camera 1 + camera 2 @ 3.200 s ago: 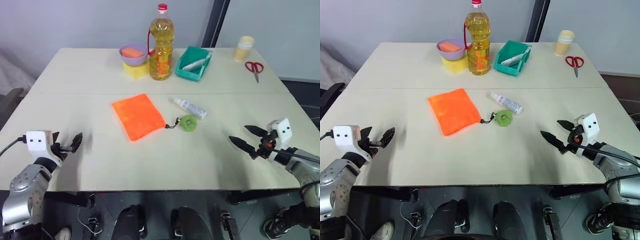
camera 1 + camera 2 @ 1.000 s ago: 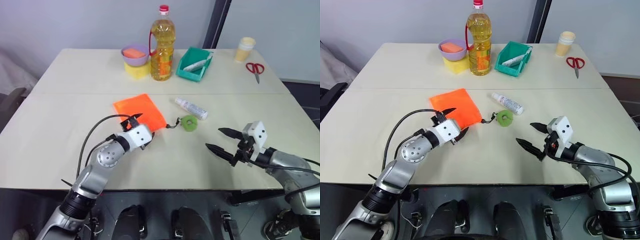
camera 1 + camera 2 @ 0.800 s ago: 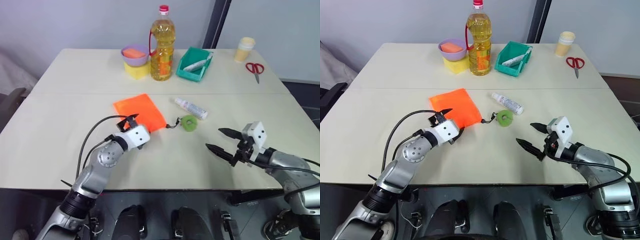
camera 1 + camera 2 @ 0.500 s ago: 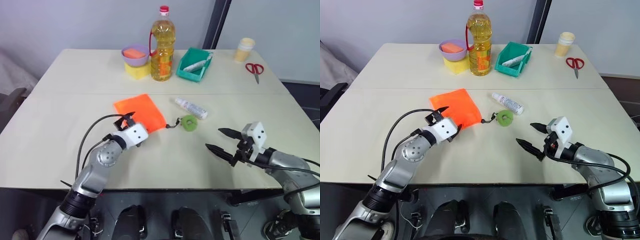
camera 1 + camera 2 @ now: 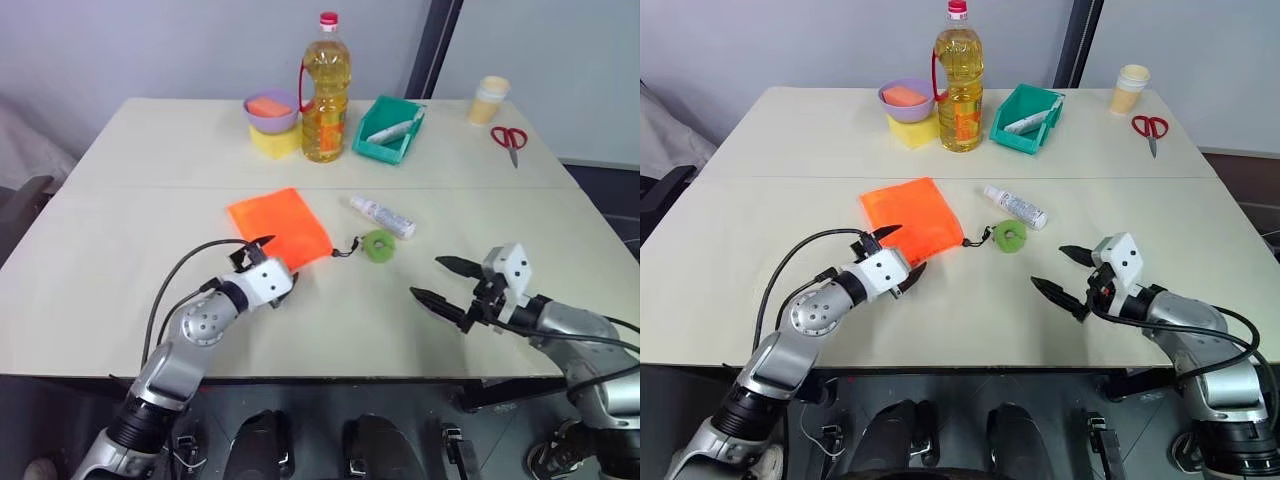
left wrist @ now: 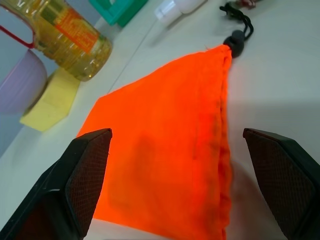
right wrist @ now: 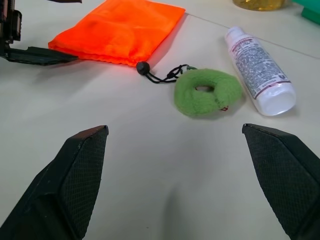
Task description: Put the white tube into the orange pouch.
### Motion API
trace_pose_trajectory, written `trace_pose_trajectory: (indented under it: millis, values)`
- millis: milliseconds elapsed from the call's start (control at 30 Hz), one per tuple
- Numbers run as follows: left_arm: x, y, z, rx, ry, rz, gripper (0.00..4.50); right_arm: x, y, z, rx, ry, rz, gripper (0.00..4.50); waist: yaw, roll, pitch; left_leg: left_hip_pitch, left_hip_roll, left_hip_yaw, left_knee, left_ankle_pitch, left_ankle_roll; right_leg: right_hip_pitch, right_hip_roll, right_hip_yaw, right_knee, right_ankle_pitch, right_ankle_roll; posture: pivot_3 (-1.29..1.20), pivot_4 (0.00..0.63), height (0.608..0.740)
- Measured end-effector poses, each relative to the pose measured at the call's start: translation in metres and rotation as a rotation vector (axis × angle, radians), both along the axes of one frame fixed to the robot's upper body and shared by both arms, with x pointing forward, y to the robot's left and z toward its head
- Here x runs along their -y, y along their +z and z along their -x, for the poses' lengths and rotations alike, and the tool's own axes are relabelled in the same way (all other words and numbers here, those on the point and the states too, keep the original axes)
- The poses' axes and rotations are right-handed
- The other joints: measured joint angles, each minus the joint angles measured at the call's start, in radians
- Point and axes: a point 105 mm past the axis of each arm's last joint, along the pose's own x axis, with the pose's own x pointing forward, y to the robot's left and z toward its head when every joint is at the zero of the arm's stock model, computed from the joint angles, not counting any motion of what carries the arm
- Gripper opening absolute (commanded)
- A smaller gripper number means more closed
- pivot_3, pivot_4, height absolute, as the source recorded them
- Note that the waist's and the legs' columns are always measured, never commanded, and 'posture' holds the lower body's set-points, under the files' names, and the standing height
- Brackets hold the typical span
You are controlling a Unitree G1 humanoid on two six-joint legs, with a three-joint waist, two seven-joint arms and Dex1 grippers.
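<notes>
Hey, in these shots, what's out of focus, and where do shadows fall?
Left wrist view: the bright orange fabric pouch is soft close up, and the yellow oil bottle behind it is blurred. Right wrist view: the white tube and fuzzy green ring are fairly crisp, with soft shadows toward the camera. Left eye view: even light, faint shadow under the left gripper.

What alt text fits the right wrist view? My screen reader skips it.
The open right gripper hovers over a table, facing a green ring corded to an orange pouch. A white tube lies just beyond the ring; the left gripper sits at the pouch's edge.
</notes>
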Motion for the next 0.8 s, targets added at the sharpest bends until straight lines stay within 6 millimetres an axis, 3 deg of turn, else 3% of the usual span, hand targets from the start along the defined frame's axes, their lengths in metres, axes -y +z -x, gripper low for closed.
trace_pose_trajectory:
  millis: [467,800]
  values:
    - [-0.01,-0.003,-0.016,0.022,0.089,-0.022,4.5,0.0,-0.001,-0.001,-0.001,-0.008,0.0,4.45,-0.001,0.0,0.0,0.0,0.0,0.0,0.0,0.0,0.0,0.0,0.0,0.0,0.0,0.0,0.0,0.0,0.15,0.727]
    - [-0.004,0.003,-0.016,0.055,0.059,-0.012,4.5,-0.001,-0.001,-0.001,0.0,-0.007,0.0,4.45,0.0,0.0,0.0,0.0,0.0,0.0,0.0,0.0,0.0,0.0,0.0,0.0,0.0,0.0,0.0,0.0,0.15,0.727]
